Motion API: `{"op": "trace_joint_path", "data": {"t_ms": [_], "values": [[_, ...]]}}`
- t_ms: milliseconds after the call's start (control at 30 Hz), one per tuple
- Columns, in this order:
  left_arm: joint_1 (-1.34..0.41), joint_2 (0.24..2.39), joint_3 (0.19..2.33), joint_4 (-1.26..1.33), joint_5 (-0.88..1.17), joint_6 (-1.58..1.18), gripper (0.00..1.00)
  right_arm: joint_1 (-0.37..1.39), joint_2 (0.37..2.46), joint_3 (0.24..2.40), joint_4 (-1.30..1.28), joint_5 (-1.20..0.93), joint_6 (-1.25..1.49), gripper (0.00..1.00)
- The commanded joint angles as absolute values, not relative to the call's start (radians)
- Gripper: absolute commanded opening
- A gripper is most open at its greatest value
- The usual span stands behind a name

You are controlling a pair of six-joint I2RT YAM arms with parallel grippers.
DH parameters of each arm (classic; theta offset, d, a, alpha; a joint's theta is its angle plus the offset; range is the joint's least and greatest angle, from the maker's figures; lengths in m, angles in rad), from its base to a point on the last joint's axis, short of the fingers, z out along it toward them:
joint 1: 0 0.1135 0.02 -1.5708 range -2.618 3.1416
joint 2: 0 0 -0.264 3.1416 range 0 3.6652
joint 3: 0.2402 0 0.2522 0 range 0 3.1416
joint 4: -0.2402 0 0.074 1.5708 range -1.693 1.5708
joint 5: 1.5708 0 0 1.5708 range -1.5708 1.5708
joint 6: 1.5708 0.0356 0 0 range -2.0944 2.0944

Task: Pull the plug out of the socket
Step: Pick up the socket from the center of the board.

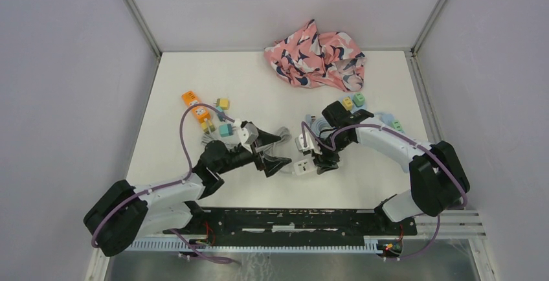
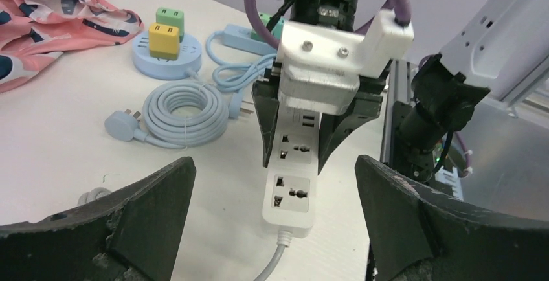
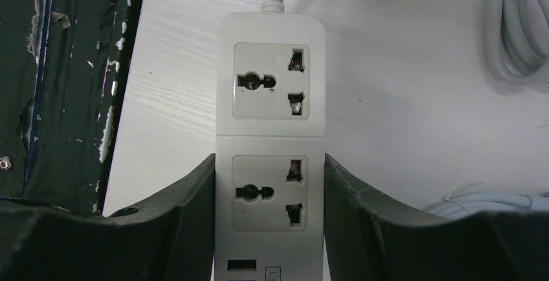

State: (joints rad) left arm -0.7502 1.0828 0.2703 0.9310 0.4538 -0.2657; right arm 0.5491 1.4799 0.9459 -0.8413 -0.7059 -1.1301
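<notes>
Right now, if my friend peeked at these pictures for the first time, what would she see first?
Probably the pink patterned cloth, crumpled at the far edge of the table and the brightest thing there. Next, in the middle, the right pincer is clamped on both sides of the white power strip, whose two visible sockets are empty. The left pincer gapes wide open right in front of it.

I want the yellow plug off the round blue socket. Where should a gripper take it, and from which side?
Probably best to take the yellow plug by its two free side faces, coming straight down from above. It stands upright on the round blue socket, so its body is exposed on top, and the green plug crowds it from behind.
</notes>
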Motion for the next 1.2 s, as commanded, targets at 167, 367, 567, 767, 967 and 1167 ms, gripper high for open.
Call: {"op": "trace_joint_path", "data": {"t_ms": [167, 367, 567, 767, 967, 1167], "values": [[-0.878, 1.082, 0.276, 0.850, 0.273, -0.016, 0.99, 0.538, 1.440, 0.987, -0.859, -0.764, -1.129, 0.02], [-0.974, 1.138, 0.286, 0.834, 0.166, 0.087, 1.00, 0.534, 1.441, 0.987, -0.859, -0.769, -1.131, 0.02], [-1.035, 1.225, 0.299, 0.878, 0.121, 0.142, 1.00, 0.533, 1.441, 0.986, -0.859, -0.770, -1.130, 0.02], [-1.058, 1.329, 0.346, 0.914, 0.135, 0.161, 0.99, 0.533, 1.438, 0.987, -0.861, -0.772, -1.132, 0.02], [-1.061, 1.410, 0.391, 0.906, 0.205, 0.173, 0.98, 0.532, 1.435, 0.985, -0.862, -0.777, -1.136, 0.02], [-1.061, 1.494, 0.445, 0.867, 0.238, 0.179, 0.88, 0.531, 1.426, 0.986, -0.865, -0.784, -1.142, 0.02]]}}
